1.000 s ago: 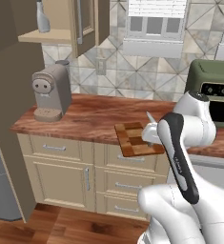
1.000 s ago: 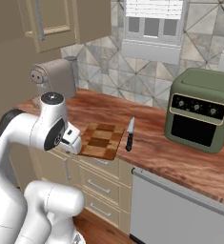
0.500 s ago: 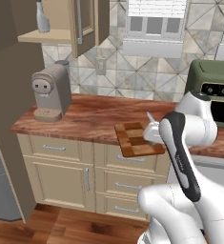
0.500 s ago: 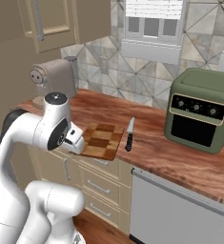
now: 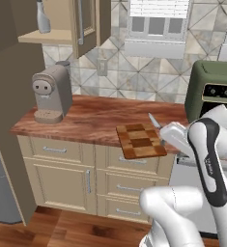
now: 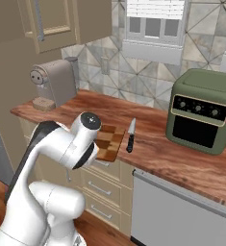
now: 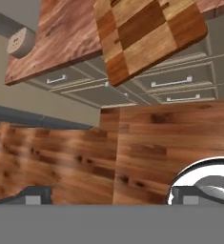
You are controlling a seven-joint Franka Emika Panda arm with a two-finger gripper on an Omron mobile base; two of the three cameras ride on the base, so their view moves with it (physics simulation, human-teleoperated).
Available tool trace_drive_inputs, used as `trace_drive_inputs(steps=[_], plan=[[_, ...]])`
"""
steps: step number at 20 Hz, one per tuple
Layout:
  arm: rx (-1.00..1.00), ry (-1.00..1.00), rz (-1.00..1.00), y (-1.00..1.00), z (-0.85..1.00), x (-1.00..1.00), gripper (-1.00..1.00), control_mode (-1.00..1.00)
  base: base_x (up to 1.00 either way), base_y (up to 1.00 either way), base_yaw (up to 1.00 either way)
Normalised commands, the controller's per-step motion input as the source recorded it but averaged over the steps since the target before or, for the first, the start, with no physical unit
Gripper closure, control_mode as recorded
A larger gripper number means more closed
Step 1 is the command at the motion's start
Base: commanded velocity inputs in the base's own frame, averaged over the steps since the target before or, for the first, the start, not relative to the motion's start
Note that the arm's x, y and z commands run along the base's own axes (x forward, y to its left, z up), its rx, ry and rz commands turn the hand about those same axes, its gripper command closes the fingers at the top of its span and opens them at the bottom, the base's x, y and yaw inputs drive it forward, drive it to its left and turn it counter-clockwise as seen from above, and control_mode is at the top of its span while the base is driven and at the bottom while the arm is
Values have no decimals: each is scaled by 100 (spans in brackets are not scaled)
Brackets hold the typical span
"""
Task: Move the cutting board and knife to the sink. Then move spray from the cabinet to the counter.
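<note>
The chequered wooden cutting board (image 5: 140,140) lies at the counter's (image 5: 86,118) front edge, overhanging it a little, and its near edge is at the top of the hand view (image 7: 149,33). The knife (image 6: 130,136) lies just right of the board, black handle towards me. My gripper (image 7: 111,195) is open and holds nothing. It hovers in front of the counter edge, looking down past the board at the drawers and floor. The pale grey spray (image 5: 43,17) stands on the open cabinet's shelf (image 5: 47,36) at the upper left. The sink is out of view.
A taupe coffee machine (image 5: 51,94) stands on the counter's left end. A green toaster oven (image 6: 203,110) sits at the right. The cabinet door (image 5: 88,24) hangs open above the counter. Beige drawers (image 7: 166,81) are below, and my white arm (image 6: 71,144) covers part of the board.
My arm has swung to the right, closer to the board's near edge. The board, knife and spray have not moved. The gripper stays open.
</note>
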Motion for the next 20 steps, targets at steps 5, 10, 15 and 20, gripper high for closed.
trace_drive_inputs(steps=[5, 10, 15, 20], plan=[[14, 0, -1, 0, -23, 0, -100, -100, 0, 0, 0], [9, 0, -8, 0, -25, 0, -100, -100, 0, 0, 0], [3, 0, -9, 0, -14, 1, -100, -100, 0, 0, 0], [2, 0, -1, -1, -13, 16, -100, -100, 0, 0, 0]])
